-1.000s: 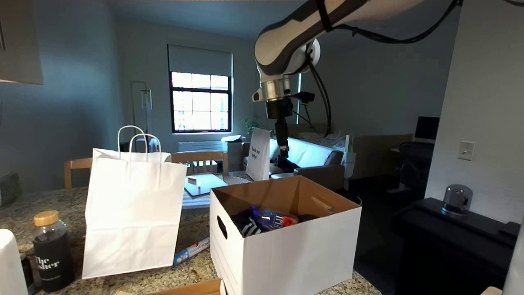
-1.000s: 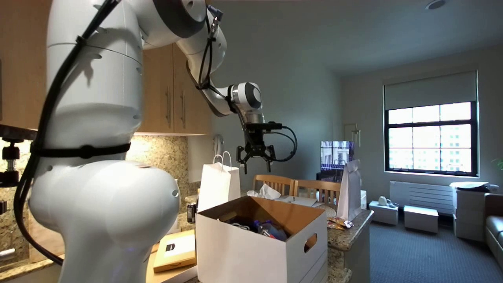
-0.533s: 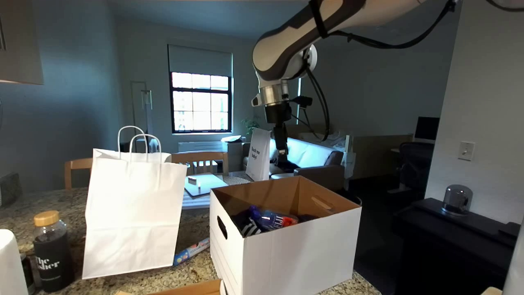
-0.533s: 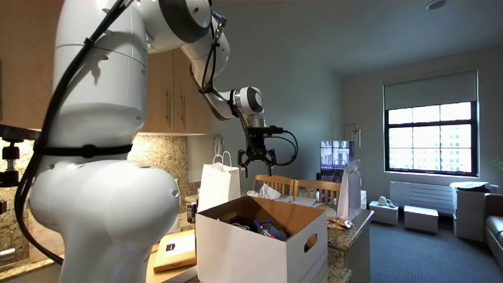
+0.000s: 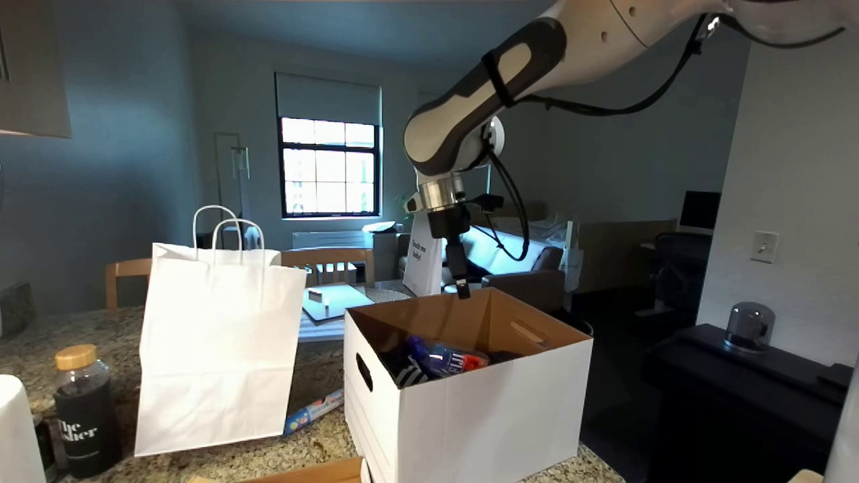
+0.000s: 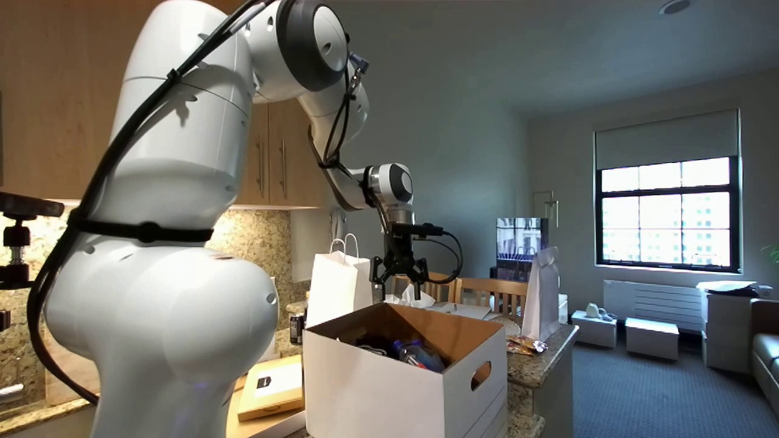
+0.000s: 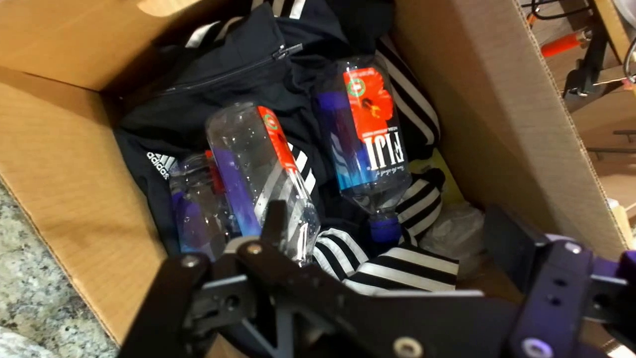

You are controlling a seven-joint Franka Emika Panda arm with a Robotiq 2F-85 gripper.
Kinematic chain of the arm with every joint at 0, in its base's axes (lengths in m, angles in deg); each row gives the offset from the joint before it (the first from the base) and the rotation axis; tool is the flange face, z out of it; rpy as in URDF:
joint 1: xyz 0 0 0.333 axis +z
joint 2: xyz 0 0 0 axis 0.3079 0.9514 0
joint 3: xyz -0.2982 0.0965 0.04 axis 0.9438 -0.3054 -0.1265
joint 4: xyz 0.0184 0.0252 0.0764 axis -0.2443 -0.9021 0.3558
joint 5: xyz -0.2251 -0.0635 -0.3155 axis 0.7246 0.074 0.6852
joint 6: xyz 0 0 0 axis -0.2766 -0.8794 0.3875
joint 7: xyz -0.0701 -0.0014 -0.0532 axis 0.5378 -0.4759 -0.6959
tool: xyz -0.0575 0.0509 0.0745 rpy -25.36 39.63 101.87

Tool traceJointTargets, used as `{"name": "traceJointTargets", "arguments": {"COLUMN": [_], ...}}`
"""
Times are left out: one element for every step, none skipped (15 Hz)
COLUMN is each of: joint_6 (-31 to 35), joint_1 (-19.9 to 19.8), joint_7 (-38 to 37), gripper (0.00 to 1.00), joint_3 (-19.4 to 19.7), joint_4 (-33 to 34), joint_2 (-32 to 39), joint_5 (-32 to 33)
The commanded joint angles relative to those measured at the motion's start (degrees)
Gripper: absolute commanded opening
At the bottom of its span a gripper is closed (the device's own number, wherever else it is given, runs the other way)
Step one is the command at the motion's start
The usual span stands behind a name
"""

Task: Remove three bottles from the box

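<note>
- While the gripper (image 6: 400, 292) hung above the open box (image 5: 490, 429), its two fingers (image 7: 512, 246) stood wide apart from each other.
- Inside the box lay three clear plastic bottles (image 7: 370, 119), as the wrist view showed well.
- At the right of that view, one bottle (image 7: 370, 139) had a blue cap and a FIJI label with a red flower.
- The middle bottle (image 7: 261, 174) lay slantwise, and one finger partly covered it from sight.
- The left bottle (image 7: 198, 209) was just beside it; whether these two touched, I could not tell.
- Dark clothes (image 7: 179, 114) with white stripes were underneath the bottles.
- In an exterior view, a white paper bag (image 5: 221, 349) stood on the stone counter (image 5: 322, 443), near the box.
</note>
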Motion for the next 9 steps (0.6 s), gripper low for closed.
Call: {"name": "traceJointTargets", "arguments": {"joint_6": [-0.2,-0.2,-0.2,-0.2,-0.2,0.3,0.9,0.2,1.3], "joint_1": [-1.0,-1.0,-1.0,-1.0,-1.0,-0.9,-0.9,-0.8,-0.8], "joint_7": [-0.1,-0.1,-0.1,-0.1,-0.1,-0.5,-1.1,-1.5,-2.9], "gripper": [1.0,1.0,1.0,1.0,1.0,1.0,1.0,1.0,1.0], "joint_3": [-1.1,-1.1,-1.1,-1.1,-1.1,-1.3,-1.6,-1.8,-1.9], "joint_4": [0.2,0.2,0.3,0.4,0.5,0.8,1.6,2.6,2.9], "joint_2": [0.0,-0.1,-0.3,-0.3,-0.3,0.7,2.6,4.6,6.0], "joint_5": [0.2,0.2,0.2,0.2,0.2,-0.7,-2.3,-3.4,-4.3]}}
